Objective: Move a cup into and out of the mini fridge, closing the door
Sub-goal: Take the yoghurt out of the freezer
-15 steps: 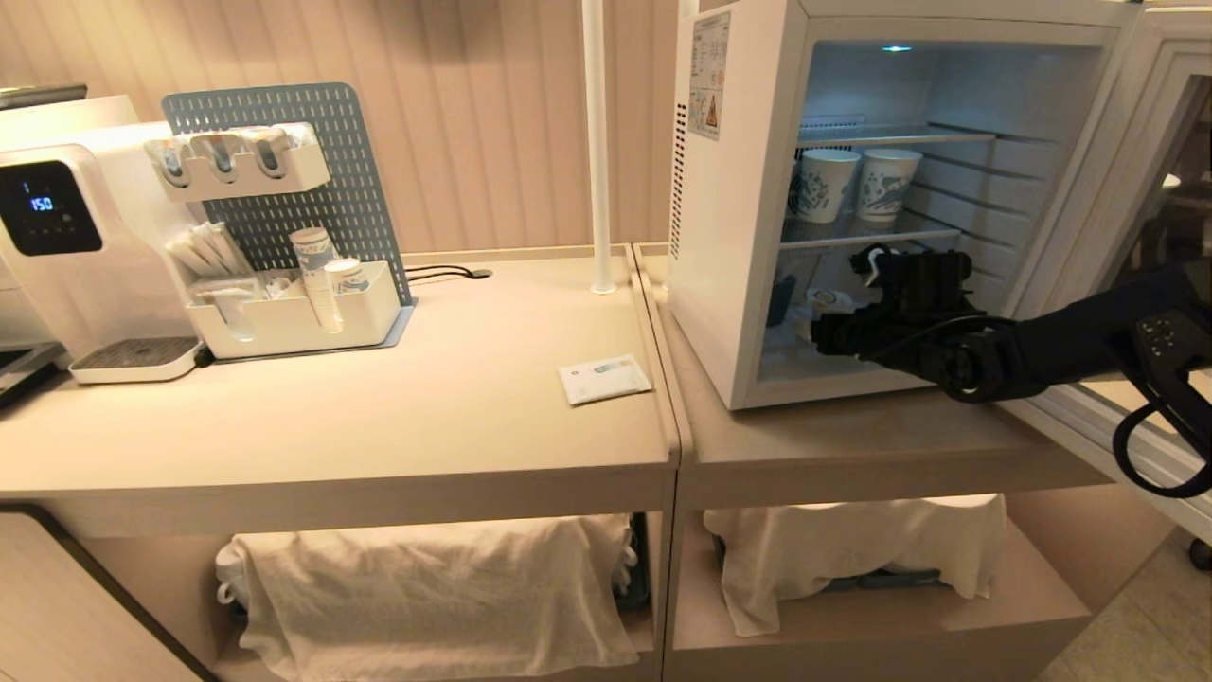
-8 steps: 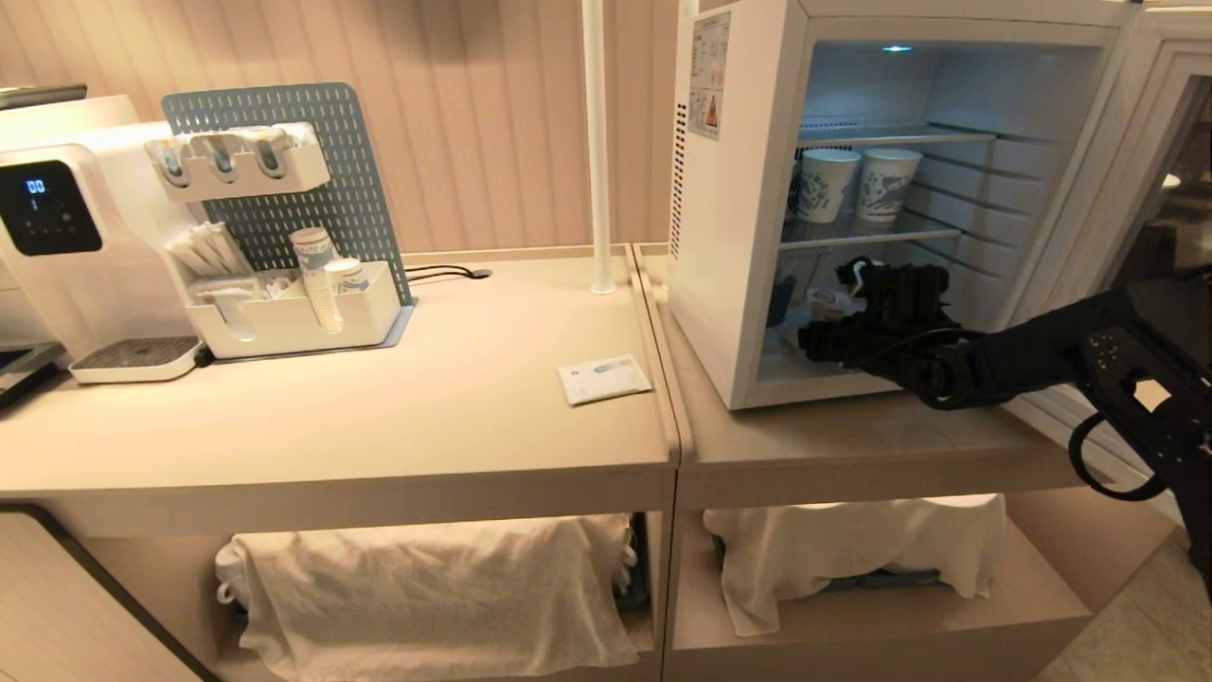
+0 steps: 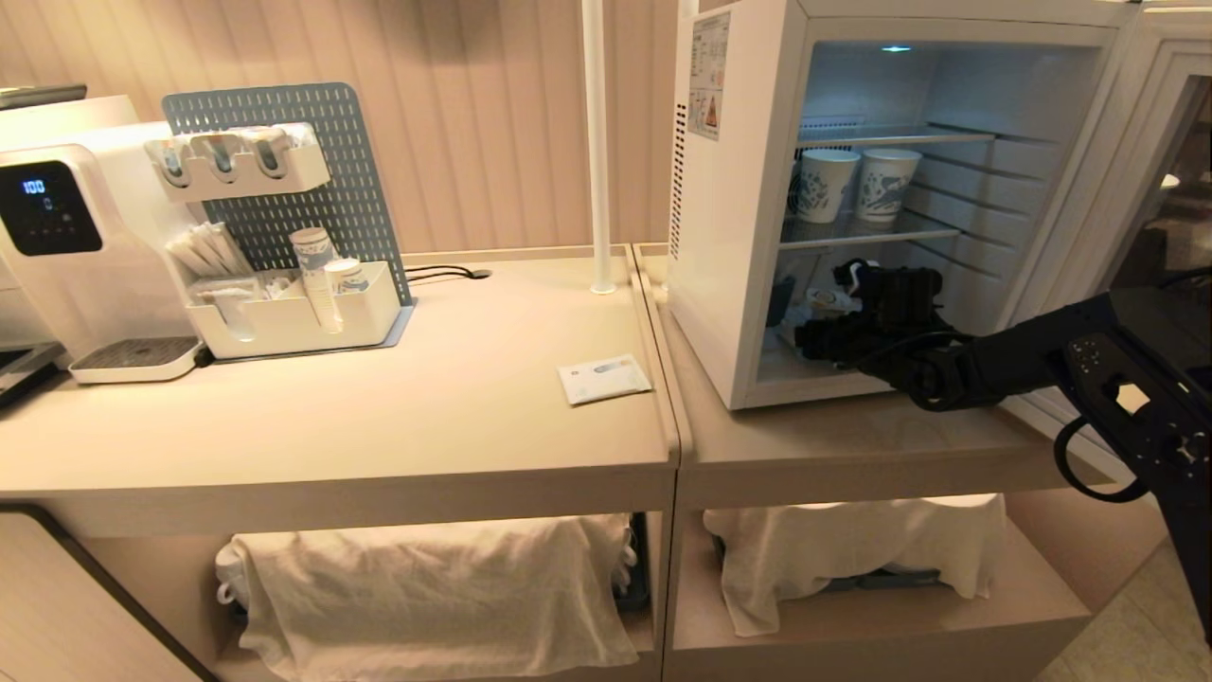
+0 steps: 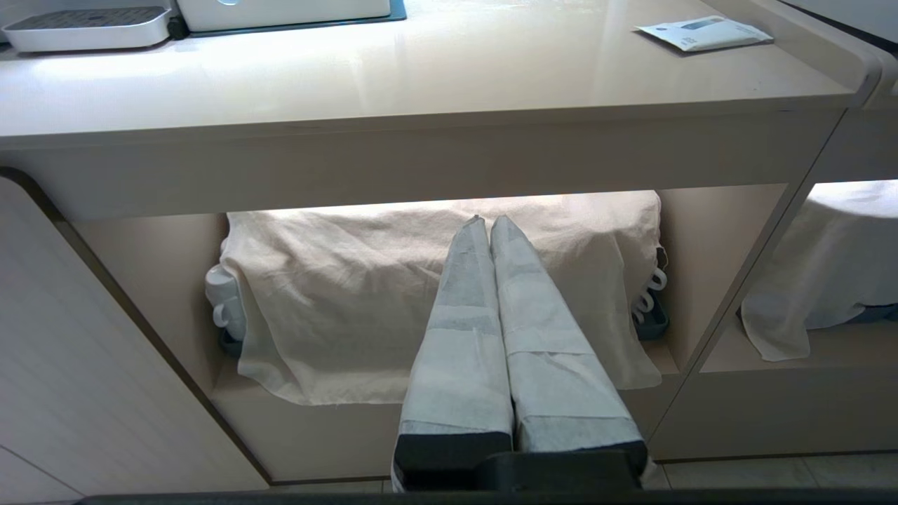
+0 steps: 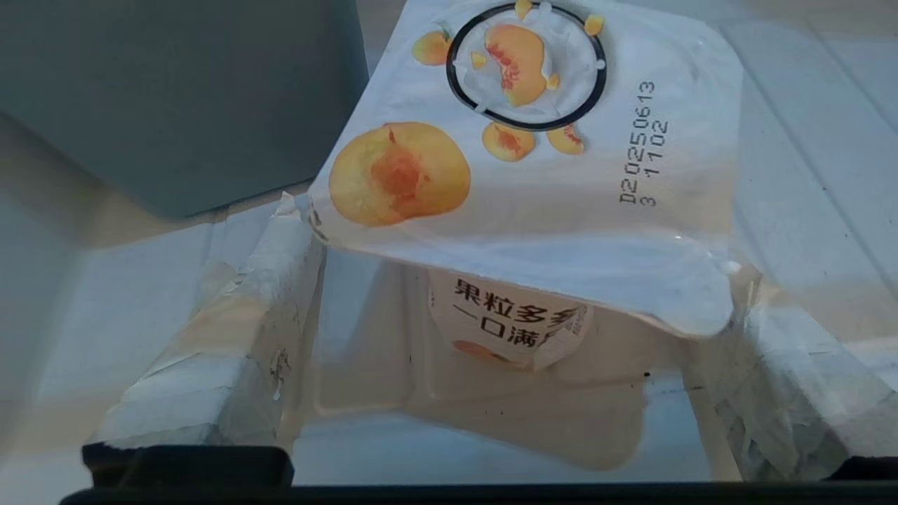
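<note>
- Right gripper inside the fridge: fingers spread wide on either side of the cup, not clamping it.
- Cup stands on the fridge floor, beside a dark box.
- Door open, at right.
- Left gripper pressed together, empty, low before the counter.

On the foil lid of the cup, the stamp "D20250613 3 1102" is printed, and Chinese characters "果粒多多 一口满" are read on its side label. "100" is displayed on the black screen of the water dispenser. An orange warning triangle is carried on the sticker of the mini fridge; its text cannot be read.
</note>
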